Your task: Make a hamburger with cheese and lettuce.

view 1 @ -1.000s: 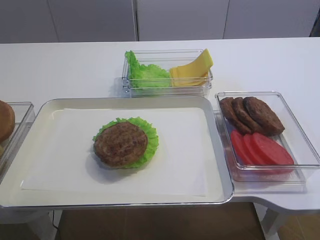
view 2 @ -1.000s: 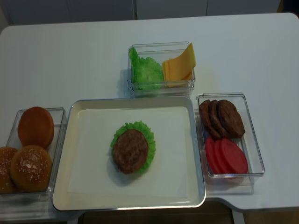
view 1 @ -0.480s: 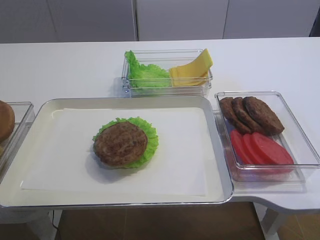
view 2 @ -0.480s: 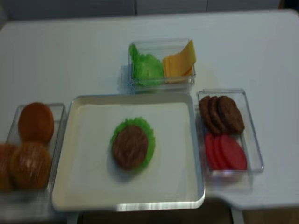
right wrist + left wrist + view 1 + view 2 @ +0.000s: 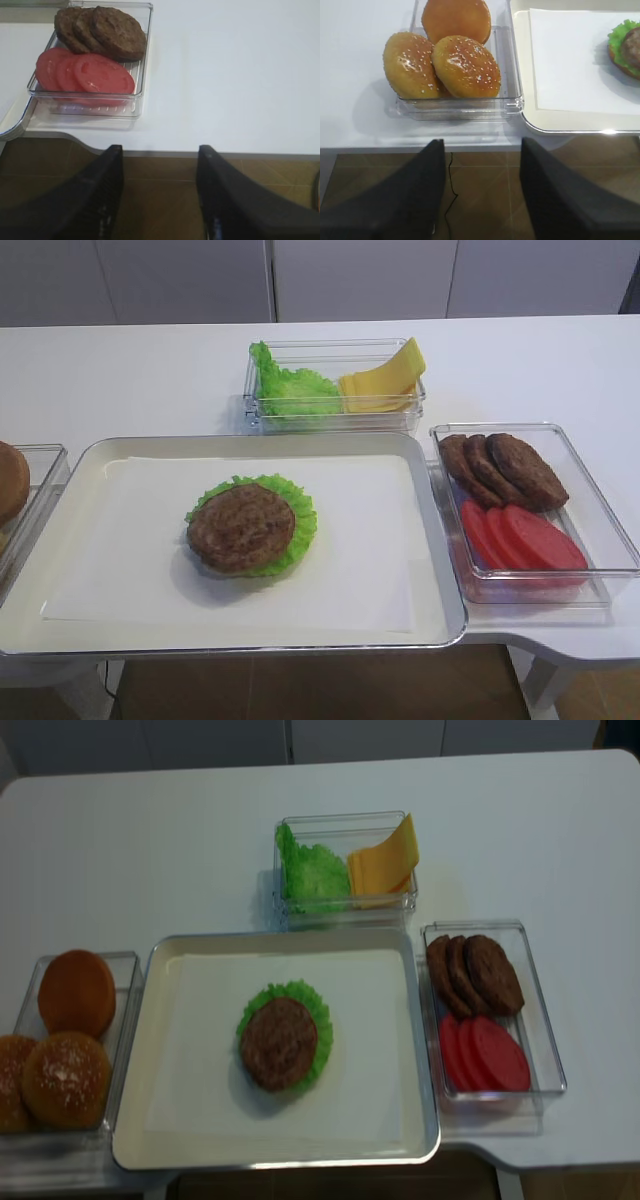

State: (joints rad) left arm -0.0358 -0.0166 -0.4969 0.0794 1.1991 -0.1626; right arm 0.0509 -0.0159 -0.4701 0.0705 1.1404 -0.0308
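Observation:
The hamburger (image 5: pixel 250 526), a brown patty on a frilly green lettuce rim, sits on the paper-lined metal tray (image 5: pixel 430 540); it also shows in the second high view (image 5: pixel 283 1040) and at the left wrist view's right edge (image 5: pixel 626 47). Loose lettuce (image 5: pixel 290 385) and fanned yellow cheese (image 5: pixel 385 380) share a clear box behind the tray. My left gripper (image 5: pixel 481 195) is open and empty, below the table's front edge near the buns. My right gripper (image 5: pixel 160 192) is open and empty, below the front edge near the patty box. Neither gripper shows in the high views.
A clear box at the right holds loose brown patties (image 5: pixel 500 468) and red tomato slices (image 5: pixel 520 538). A clear box at the left holds three tan buns (image 5: pixel 70 1040). The white table's front edge (image 5: pixel 200 150) lies just ahead of both grippers; brown floor below.
The objects have not moved. The second high view was blurred and slightly shifted half a second ago and is steady now.

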